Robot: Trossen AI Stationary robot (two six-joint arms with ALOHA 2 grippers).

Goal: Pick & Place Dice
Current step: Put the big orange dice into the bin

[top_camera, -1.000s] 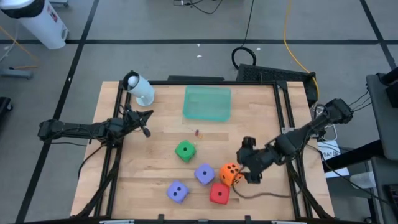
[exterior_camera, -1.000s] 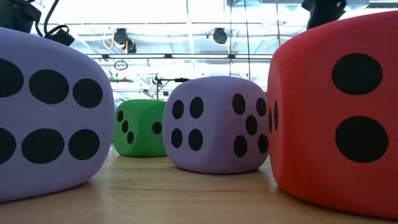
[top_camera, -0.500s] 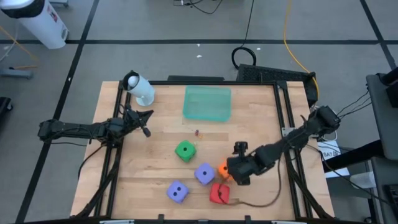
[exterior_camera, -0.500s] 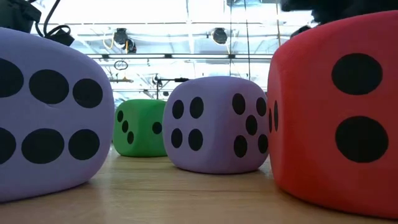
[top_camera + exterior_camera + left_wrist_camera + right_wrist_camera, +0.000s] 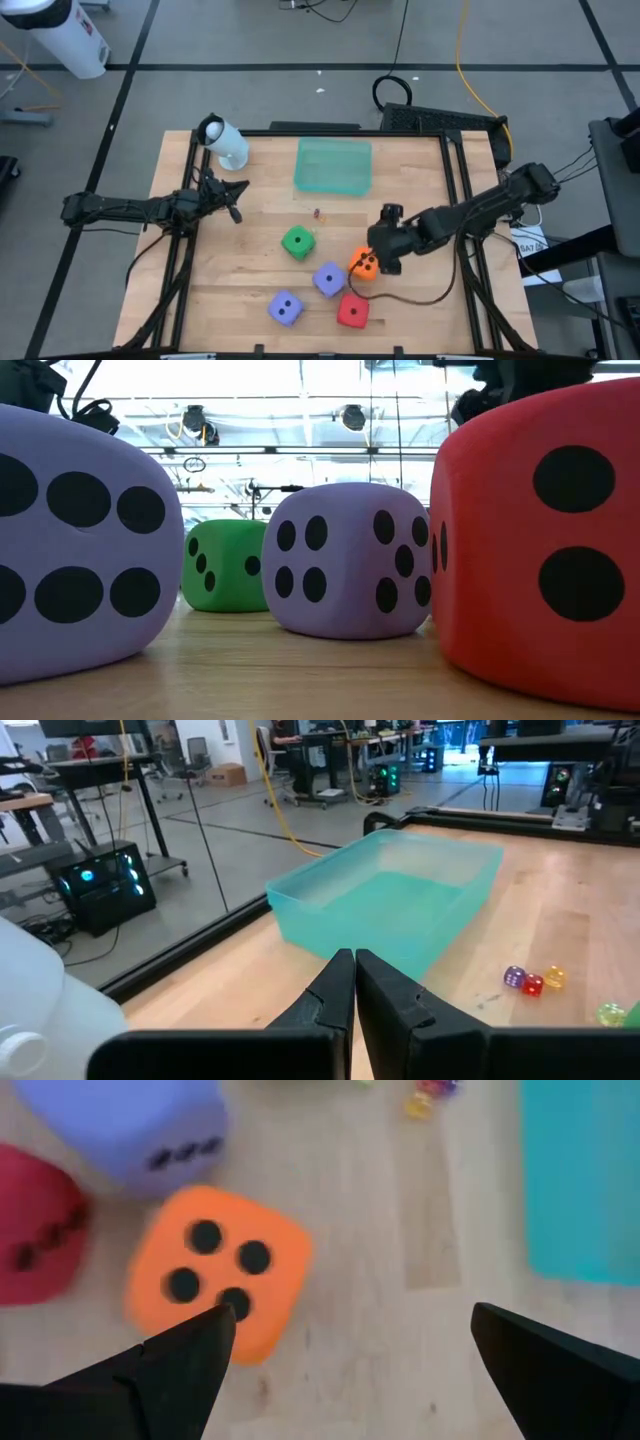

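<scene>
Five dice rest on their bottom faces on the wooden table: green (image 5: 297, 242), two purple-blue (image 5: 329, 279) (image 5: 286, 308), red (image 5: 352, 312) and orange (image 5: 362, 268). My right gripper (image 5: 383, 256) hangs open above the orange die's right side. In the right wrist view the orange die (image 5: 215, 1275) shows four pips on top, and one fingertip (image 5: 185, 1360) overlaps its edge without clear touch. My left gripper (image 5: 236, 211) waits shut at the table's left edge, pointing toward the green tray (image 5: 333, 165).
A white cylinder (image 5: 225, 143) lies at the far left corner. A few tiny dice (image 5: 530, 982) sit just in front of the tray (image 5: 390, 900). A dark cable (image 5: 410, 300) trails on the table below the right arm. The low view shows the red die (image 5: 540, 540) close up.
My right gripper has swung toward the table's far side and a little down, from beside the orange die to over its right part, staying open. The orange die has moved a little toward the table's far side and left; the other dice have kept their places.
</scene>
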